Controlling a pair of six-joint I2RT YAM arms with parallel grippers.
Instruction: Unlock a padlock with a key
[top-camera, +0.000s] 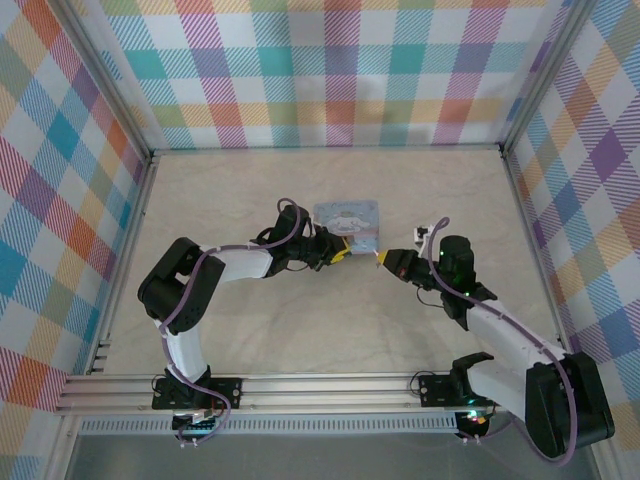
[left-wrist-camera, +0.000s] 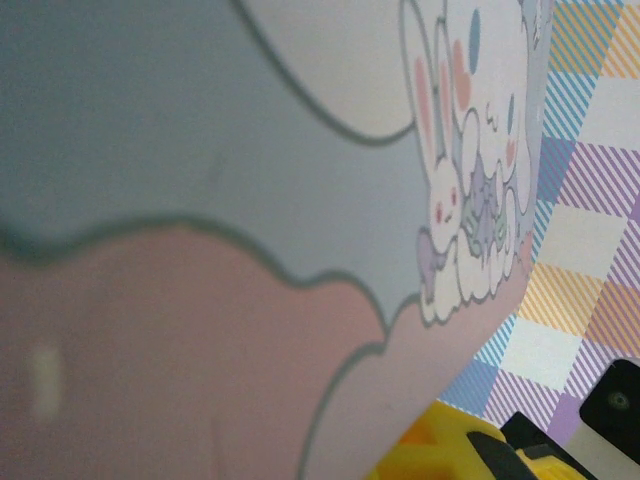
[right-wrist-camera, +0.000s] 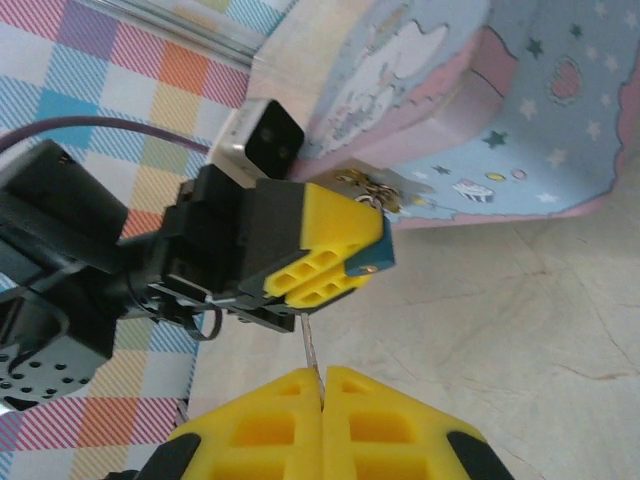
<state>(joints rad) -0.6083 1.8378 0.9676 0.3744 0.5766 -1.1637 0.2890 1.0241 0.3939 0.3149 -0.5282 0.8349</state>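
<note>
Padlock (right-wrist-camera: 378, 250), mid-frame at the box (right-wrist-camera: 540, 130) front, looks pinched in my left gripper (right-wrist-camera: 362, 245), while the right gripper (right-wrist-camera: 322, 385) clamps the key (right-wrist-camera: 311, 345) just below, so inserting and turning remain, I judge.

The top external camera sits high above and behind both arms, looking steeply down on the whole tabletop (top-camera: 300, 330). From there the left gripper (top-camera: 340, 255) and right gripper (top-camera: 384, 259) face each other beside the tin box (top-camera: 348, 220). The left wrist camera peers past its own finger (left-wrist-camera: 445, 452), so near the box that the print blurs. The right wrist camera looks from behind its gripper and the key (right-wrist-camera: 311, 345), close on the left gripper ahead and the box beyond, the same patch the top view covers.
</note>
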